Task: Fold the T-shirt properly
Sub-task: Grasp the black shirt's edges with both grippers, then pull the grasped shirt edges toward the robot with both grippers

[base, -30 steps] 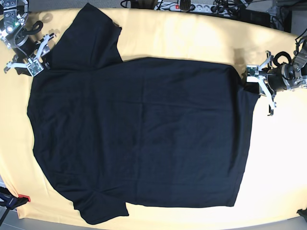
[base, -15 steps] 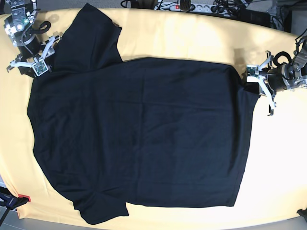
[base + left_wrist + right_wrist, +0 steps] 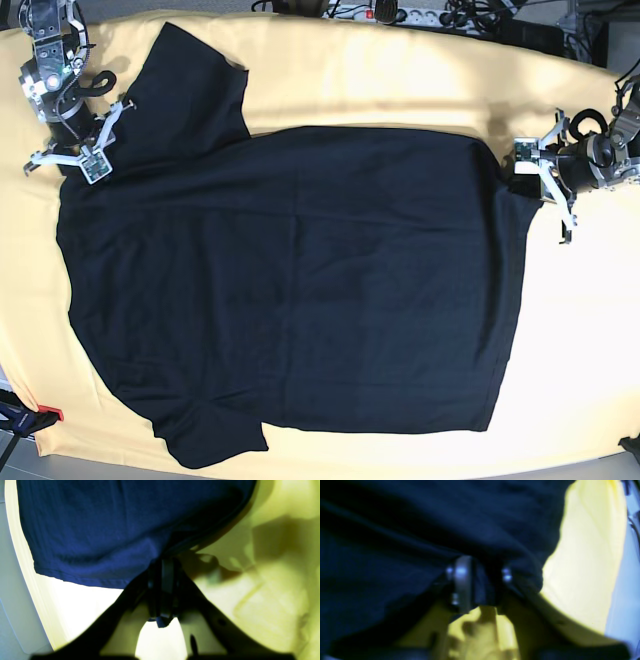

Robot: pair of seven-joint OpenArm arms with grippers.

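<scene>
The black T-shirt (image 3: 300,280) lies spread flat on the yellow table (image 3: 400,70), with its sleeves toward the left of the base view. My left gripper (image 3: 528,163) is at the shirt's upper right hem corner. In the left wrist view this gripper (image 3: 163,565) is shut on the edge of the T-shirt (image 3: 100,530). My right gripper (image 3: 88,150) sits where the upper sleeve meets the shoulder. The right wrist view is blurred, but it shows the gripper (image 3: 480,580) closing with dark cloth of the T-shirt (image 3: 395,542) between its fingers.
A power strip with cables (image 3: 390,14) runs along the table's far edge. A small red-tipped object (image 3: 48,412) lies at the front left corner. The curved table rim lies close behind both arms.
My right gripper has gone from wide open to closing on the cloth by the upper sleeve. The sleeve has shifted a little to the left. The left gripper has stayed put.
</scene>
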